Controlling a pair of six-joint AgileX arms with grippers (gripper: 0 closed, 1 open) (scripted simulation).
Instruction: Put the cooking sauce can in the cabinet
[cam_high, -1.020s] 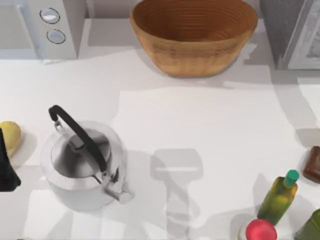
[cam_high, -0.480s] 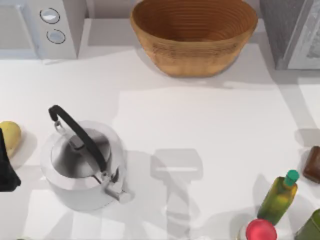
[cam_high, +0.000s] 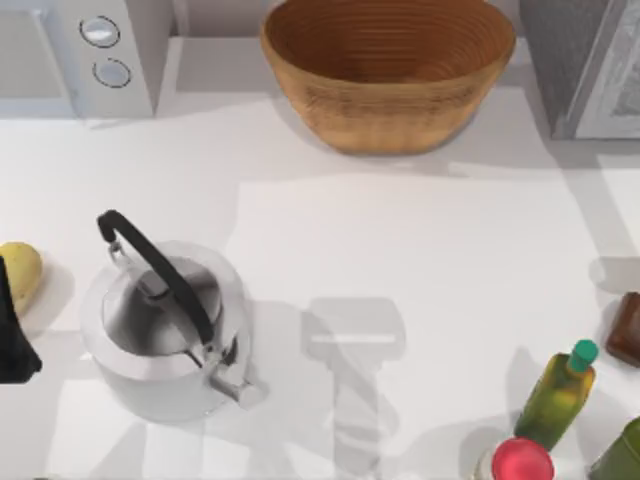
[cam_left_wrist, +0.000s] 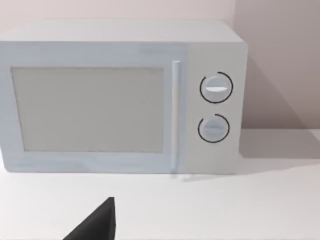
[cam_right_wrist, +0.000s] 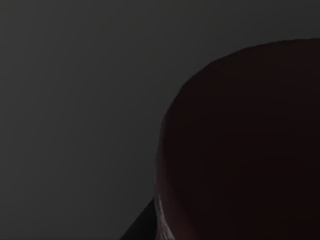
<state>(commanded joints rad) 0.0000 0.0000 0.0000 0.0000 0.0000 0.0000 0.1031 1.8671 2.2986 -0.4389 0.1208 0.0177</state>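
Note:
Close up in the right wrist view a dark maroon round thing (cam_high: 627, 328), cut off by the frame, fits the cooking sauce can's lid; its label is hidden. The cabinet (cam_high: 590, 65) stands at the back right corner. My left gripper (cam_high: 12, 335) is parked at the table's left edge as a black shape beside the kettle, and one black fingertip (cam_left_wrist: 97, 225) shows in the left wrist view, facing the microwave. The right wrist view is dark.
A steel kettle (cam_high: 165, 330) with a black handle stands front left. A wicker basket (cam_high: 388, 70) sits at the back centre, a microwave (cam_high: 80, 55) back left. A green-capped bottle (cam_high: 560, 395), a red-topped container (cam_high: 520, 462) and a yellow fruit (cam_high: 20, 275) stand nearby.

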